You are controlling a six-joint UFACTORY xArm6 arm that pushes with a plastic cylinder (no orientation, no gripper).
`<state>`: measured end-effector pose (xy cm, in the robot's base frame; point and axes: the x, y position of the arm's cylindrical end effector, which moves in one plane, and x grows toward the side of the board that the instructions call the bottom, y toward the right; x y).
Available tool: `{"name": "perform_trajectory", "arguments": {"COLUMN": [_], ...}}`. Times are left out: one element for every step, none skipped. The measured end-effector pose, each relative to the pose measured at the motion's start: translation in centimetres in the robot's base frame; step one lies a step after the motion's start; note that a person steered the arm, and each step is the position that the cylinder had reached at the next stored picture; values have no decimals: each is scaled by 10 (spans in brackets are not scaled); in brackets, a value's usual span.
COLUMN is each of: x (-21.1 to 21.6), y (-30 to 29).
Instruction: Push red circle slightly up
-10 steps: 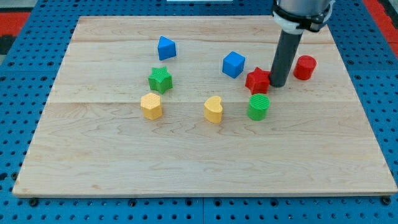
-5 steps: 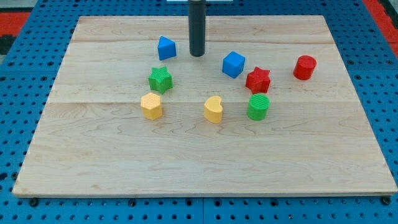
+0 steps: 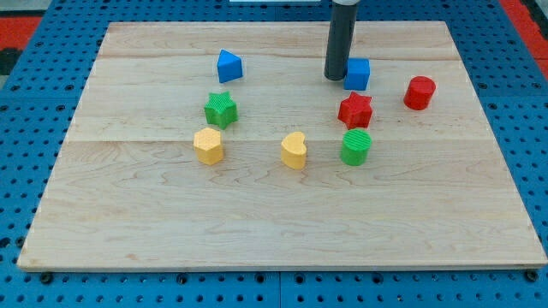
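Camera view shows our wooden worktop (image 3: 274, 214) with our tip (image 3: 336, 77) planted at the far side, touching the left face of the blue cube (image 3: 357, 74). The red circle (image 3: 419, 92), the block we are meant to nudge slightly up, sits near the right edge, well apart from our tip, with the blue cube lying between them. We judge the task as not yet begun on its own block: nothing is touching the red circle, and to send it toward the far edge we would need to bring our tip round to its near side. As for fingers, we carry none; the rod simply ends in a tip, so nothing is grasped or released, and its only contact is with the blue cube. Close to the near-left of the red circle lie the red star (image 3: 355, 110) and the green cylinder (image 3: 356, 146), which crowd that approach. Further left are the yellow heart (image 3: 294, 150), yellow hexagon (image 3: 208, 145), green star (image 3: 220, 109) and blue triangle (image 3: 228, 66).
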<state>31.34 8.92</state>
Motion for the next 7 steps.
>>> {"name": "perform_trajectory", "arguments": {"x": [-12, -51, -58, -10, 42, 77, 77], "y": [-6, 7, 100, 187, 225, 191, 157]}}
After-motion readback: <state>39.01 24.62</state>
